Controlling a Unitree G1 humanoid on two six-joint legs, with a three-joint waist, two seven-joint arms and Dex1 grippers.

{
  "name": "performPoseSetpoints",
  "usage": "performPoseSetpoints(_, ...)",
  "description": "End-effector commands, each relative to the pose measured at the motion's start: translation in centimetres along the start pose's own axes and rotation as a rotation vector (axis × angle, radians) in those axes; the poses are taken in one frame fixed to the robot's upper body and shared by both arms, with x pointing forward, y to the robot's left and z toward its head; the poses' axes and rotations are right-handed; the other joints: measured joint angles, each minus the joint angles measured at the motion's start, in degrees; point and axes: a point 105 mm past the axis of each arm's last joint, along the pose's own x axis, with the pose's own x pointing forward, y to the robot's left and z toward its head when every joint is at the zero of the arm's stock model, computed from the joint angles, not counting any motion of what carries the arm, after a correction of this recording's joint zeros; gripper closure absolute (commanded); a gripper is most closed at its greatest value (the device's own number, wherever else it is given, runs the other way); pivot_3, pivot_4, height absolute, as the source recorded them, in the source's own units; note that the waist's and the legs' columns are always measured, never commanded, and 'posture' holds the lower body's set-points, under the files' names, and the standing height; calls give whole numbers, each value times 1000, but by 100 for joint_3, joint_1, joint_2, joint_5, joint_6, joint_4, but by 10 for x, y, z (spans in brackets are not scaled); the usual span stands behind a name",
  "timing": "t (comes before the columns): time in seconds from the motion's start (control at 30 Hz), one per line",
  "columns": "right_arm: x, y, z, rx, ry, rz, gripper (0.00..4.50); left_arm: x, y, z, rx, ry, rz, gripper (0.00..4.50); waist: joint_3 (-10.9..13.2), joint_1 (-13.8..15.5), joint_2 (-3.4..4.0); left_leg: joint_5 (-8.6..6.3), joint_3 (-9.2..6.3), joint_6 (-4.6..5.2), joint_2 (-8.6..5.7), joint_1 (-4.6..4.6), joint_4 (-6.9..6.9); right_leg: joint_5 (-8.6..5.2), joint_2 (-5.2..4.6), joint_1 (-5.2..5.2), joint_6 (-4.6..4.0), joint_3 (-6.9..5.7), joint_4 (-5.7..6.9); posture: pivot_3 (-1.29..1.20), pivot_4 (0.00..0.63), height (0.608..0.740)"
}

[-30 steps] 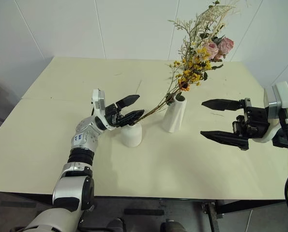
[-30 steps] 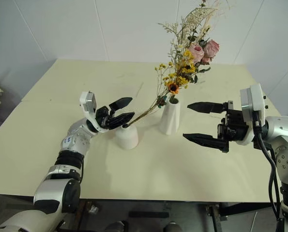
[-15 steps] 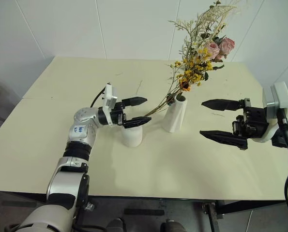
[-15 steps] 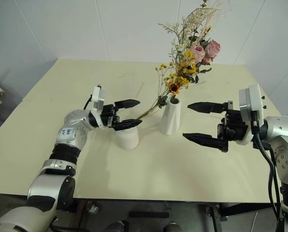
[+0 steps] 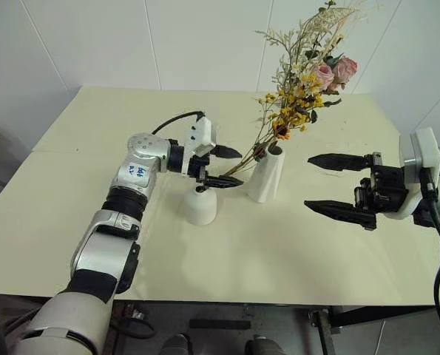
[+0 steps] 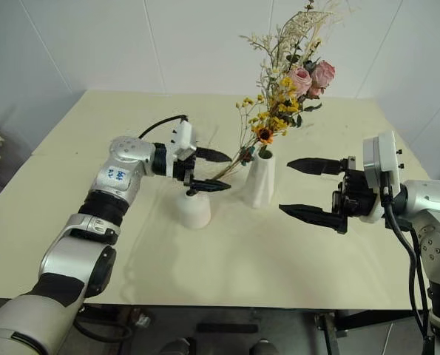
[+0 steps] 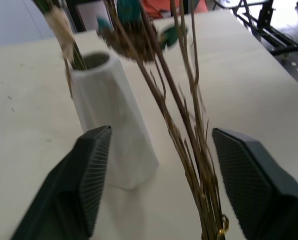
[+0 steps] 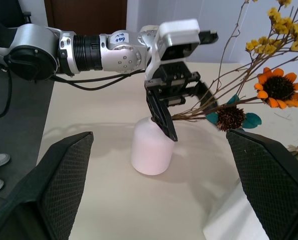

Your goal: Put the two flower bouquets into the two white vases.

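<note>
On the table (image 5: 79,222), yellow bouquet stems (image 7: 189,150) pass between the open left end effector (image 5: 225,166).

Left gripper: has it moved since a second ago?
Yes. The left gripper shifted right, from beside the short vase to above it, toward the tall vase, fingers straddling the yellow bouquet's stems.

The one marking is a small white sticker (image 5: 139,171) with blue handwriting on the left arm's (image 5: 128,194) forearm, well behind the left gripper (image 5: 227,167). From the head it reads roughly as a few digits, perhaps "664", with a line beneath too small to read. From the right wrist it looks like "299".
</note>
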Motion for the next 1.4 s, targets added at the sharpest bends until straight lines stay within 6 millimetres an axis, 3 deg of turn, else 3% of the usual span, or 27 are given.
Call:
performPoseSetpoints(0.03, -3, 2, 11, -58, -18, -19, 0, 2, 7, 11, 43, 3, 9, 2081, 0, 6, 0, 0, 0, 0, 0, -2, 0, 0, 0, -2, 0, 0, 1, 0, 150, 740)
performPoseSetpoints(0.3, -3, 2, 10, -57, -16, -27, 0, -7, 12, 24, 23, -139, 55, 4480, 1, 1, 1, 7, -1, -2, 0, -55, 19, 0, 0, -60, 0, 1, 28, 0, 150, 740)
performPoseSetpoints(0.47, -2, 1, 10, -56, -17, -28, 0, -20, 13, 33, -7, -245, 86, 4480, 2, 6, 1, 13, -1, -14, 0, -70, 40, 0, 0, -72, 0, 1, 40, 0, 150, 740)
performPoseSetpoints(1.4, 4, 3, 4, -44, -35, -29, 0, -78, 1, 40, -248, -613, 148, 4480, 2, -3, 2, 4, -7, 8, 0, -67, 82, 0, 1, -70, 0, 5, 87, 0, 150, 740)
